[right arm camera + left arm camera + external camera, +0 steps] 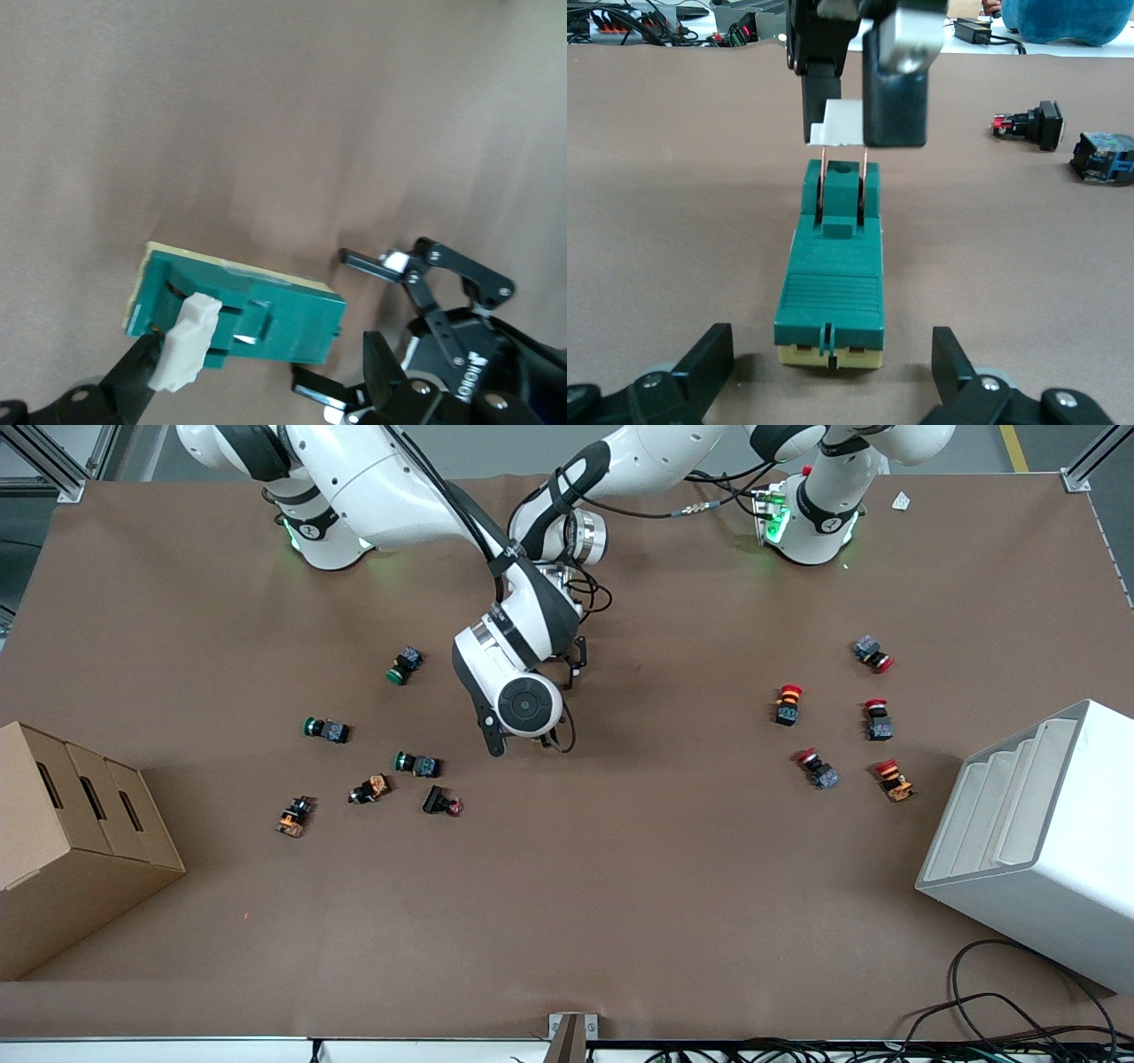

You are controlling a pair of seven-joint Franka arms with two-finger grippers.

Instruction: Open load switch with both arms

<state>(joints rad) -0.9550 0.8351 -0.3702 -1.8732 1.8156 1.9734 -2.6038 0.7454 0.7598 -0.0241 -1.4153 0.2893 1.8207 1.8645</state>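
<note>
The load switch (830,283) is a dark green block on a cream base, lying on the brown table. Its white lever (835,124) is raised on two copper blades. My left gripper (833,343) is open, its fingers either side of the switch end away from the lever, with gaps on both sides. My right gripper (257,382) is over the lever end and open, one finger (133,376) against the white lever (186,345). In the front view the right arm's wrist (523,700) hides the switch. Only part of the left gripper (576,657) shows beside it.
Green-capped push buttons (416,763) lie scattered toward the right arm's end, red-capped ones (817,769) toward the left arm's end. A cardboard box (71,841) and a white rack (1036,841) stand at the table's two ends. Cables (1019,1019) trail off the front edge.
</note>
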